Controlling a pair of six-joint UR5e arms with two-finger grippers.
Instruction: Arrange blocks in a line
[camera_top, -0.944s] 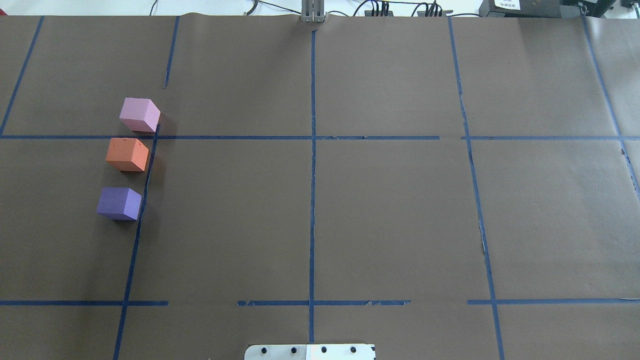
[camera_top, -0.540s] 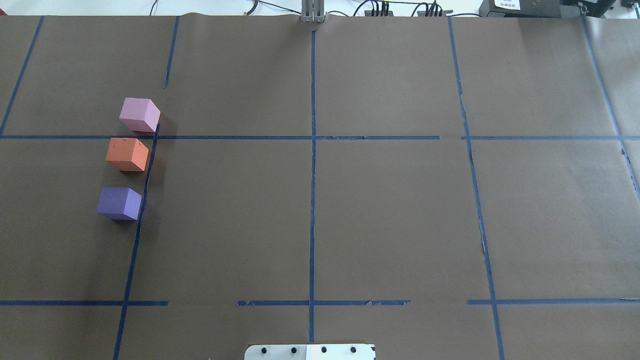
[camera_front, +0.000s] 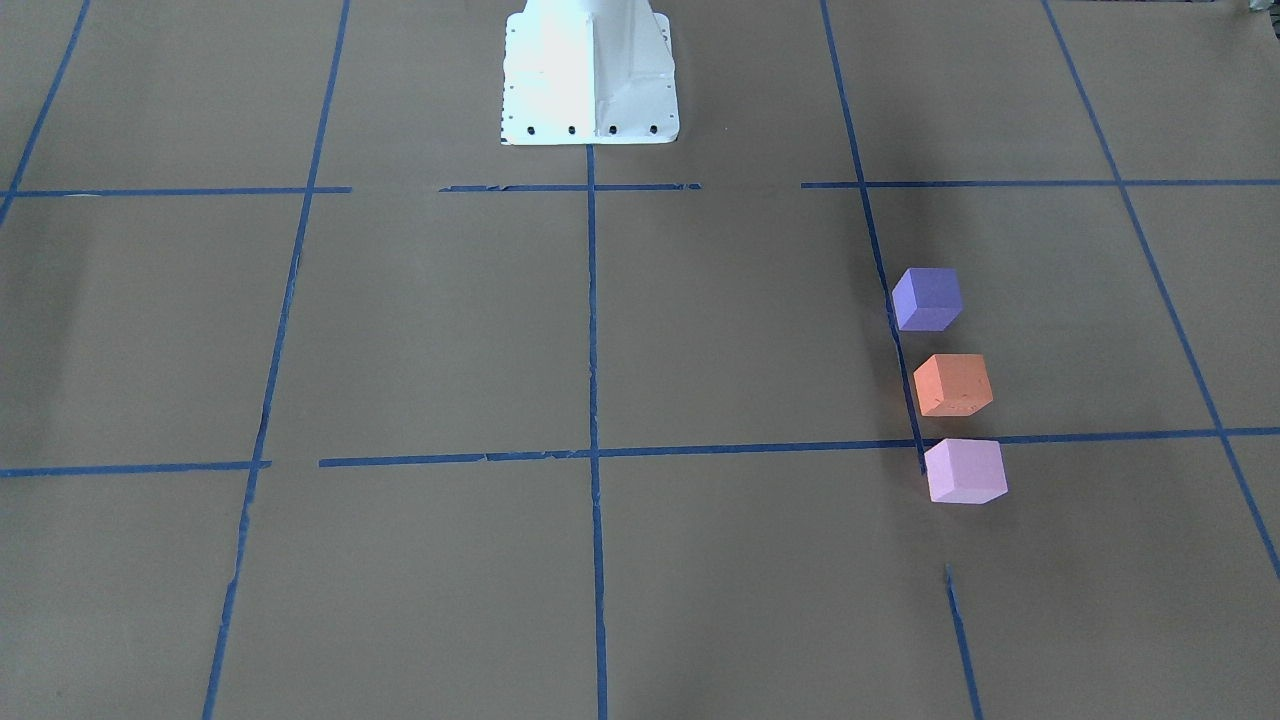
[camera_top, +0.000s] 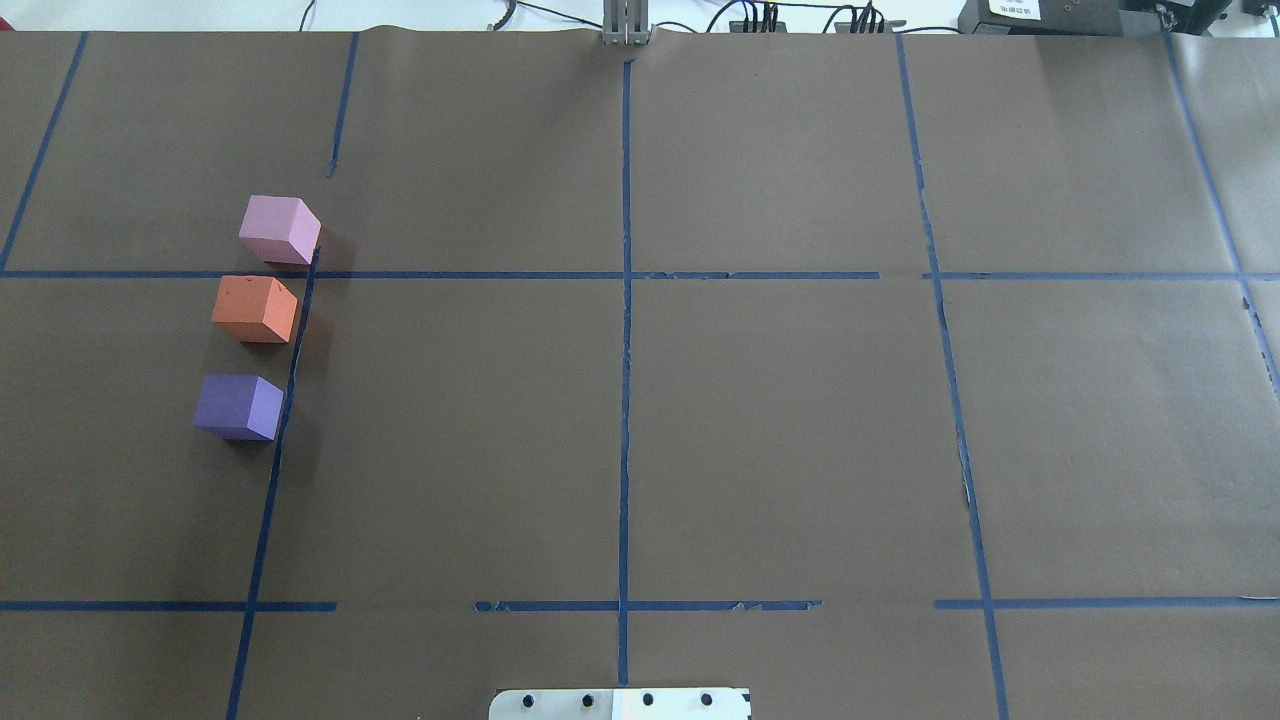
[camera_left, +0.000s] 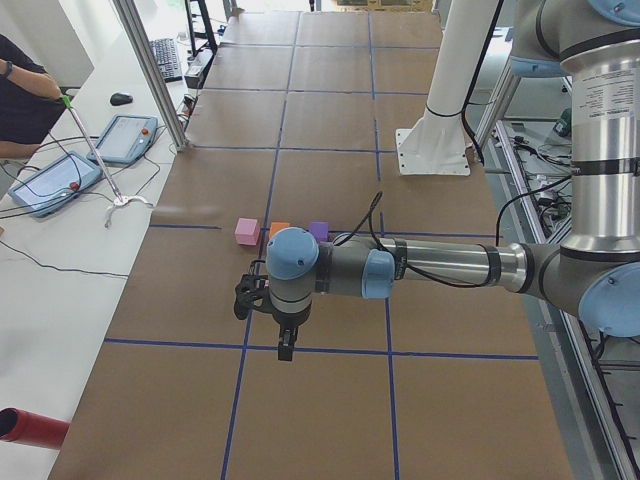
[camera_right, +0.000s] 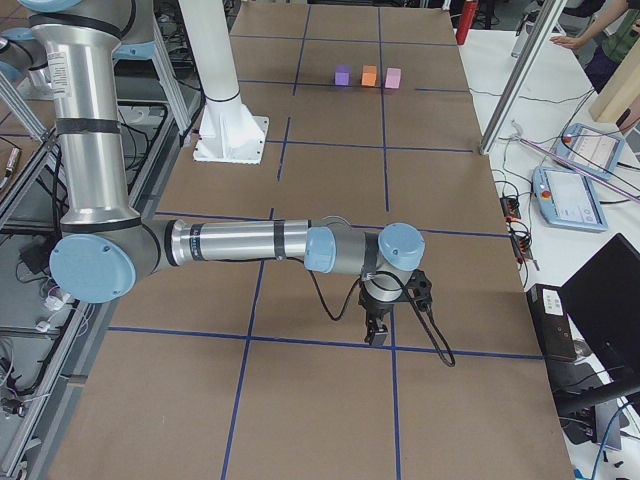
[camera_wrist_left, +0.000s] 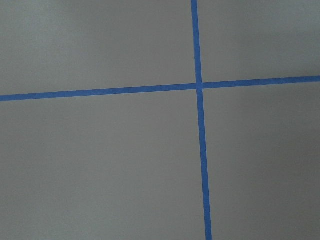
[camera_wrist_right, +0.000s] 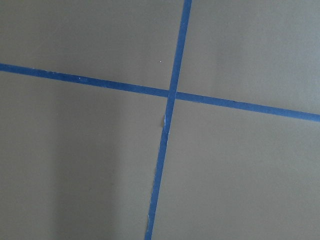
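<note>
Task looks done: pink block (camera_top: 278, 229), orange block (camera_top: 255, 309), purple block (camera_top: 238, 406) sit in a line at left; left gripper (camera_left: 285, 350) and right gripper (camera_right: 377, 335) hang well away, can't tell if apart or together.

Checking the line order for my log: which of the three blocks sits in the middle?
The orange block, between the pale pink block on the far side from the robot's base and the dark purple block on the near side.

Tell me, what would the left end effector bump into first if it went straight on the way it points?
The left end effector points straight down, so it would probably meet the brown paper table cover first, close to a blue tape crossing. Nothing else shows beneath it.
</note>
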